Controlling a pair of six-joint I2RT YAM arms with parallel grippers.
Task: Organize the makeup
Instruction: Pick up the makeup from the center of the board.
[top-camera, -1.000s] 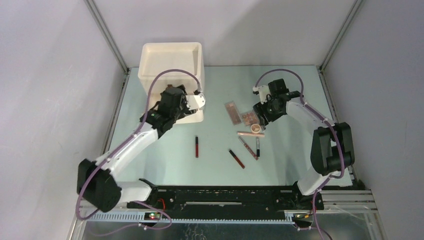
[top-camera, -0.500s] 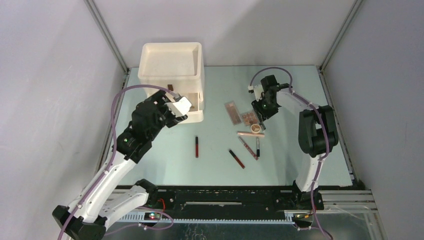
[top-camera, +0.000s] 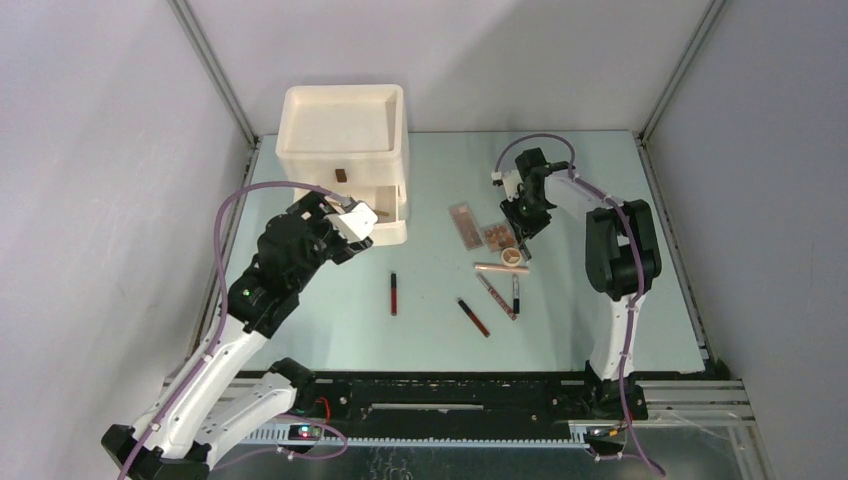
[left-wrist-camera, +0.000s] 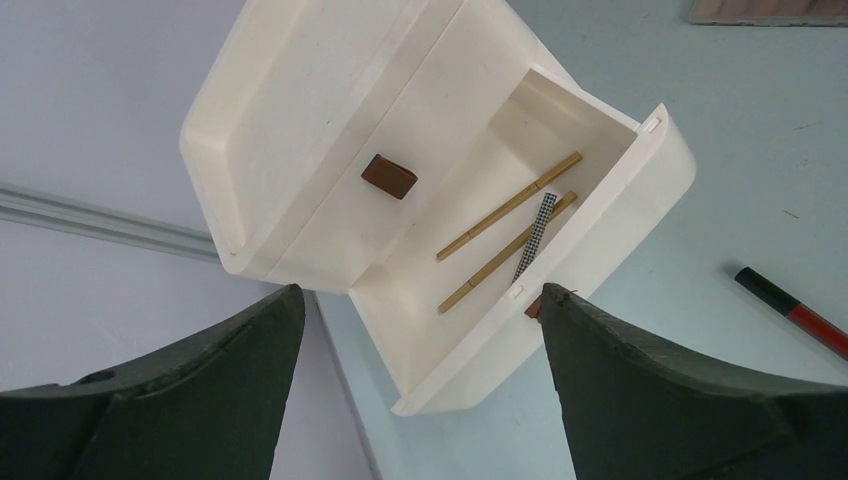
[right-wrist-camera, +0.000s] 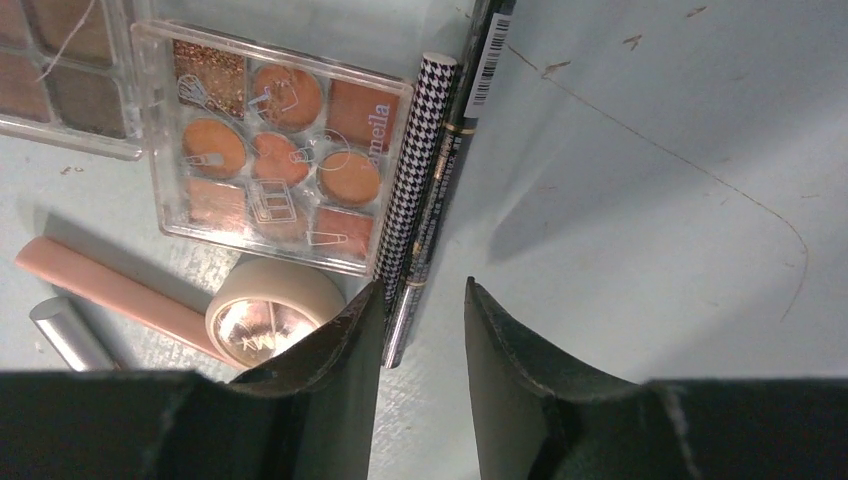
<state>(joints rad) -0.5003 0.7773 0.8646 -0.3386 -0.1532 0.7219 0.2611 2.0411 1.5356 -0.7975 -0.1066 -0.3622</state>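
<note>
Hovering just near of the pulled-out bottom drawer (left-wrist-camera: 640, 170) of the cream drawer box (top-camera: 340, 120), the left gripper (top-camera: 360, 222) has its jaws wide and holds nothing. That suits a release just made, since two gold pencils (left-wrist-camera: 510, 205) and a houndstooth pencil (left-wrist-camera: 535, 235) lie loose in the drawer. The right gripper (right-wrist-camera: 422, 290) points down over the makeup cluster right of centre on the surface (top-camera: 580, 330). Its jaws are narrow but not yet shut, straddling the near end of a dark pencil (right-wrist-camera: 445, 170) that lies tight against another houndstooth pencil (right-wrist-camera: 415, 160). The small gap probably helps pick one pencil without catching its neighbour or the nine-pan palette (right-wrist-camera: 270, 150) beside it. A round compact (right-wrist-camera: 270, 315) and a peach tube (right-wrist-camera: 110, 285) sit just left of the jaws, and two dark-red tubes (top-camera: 393, 293) lie apart, nearer the arms. Compared with a second ago, the left arm has risen a little at the drawer and its jaws have widened. The right arm has folded more upright and its jaws have narrowed over the pencils. The items on the surface have not moved.
</note>
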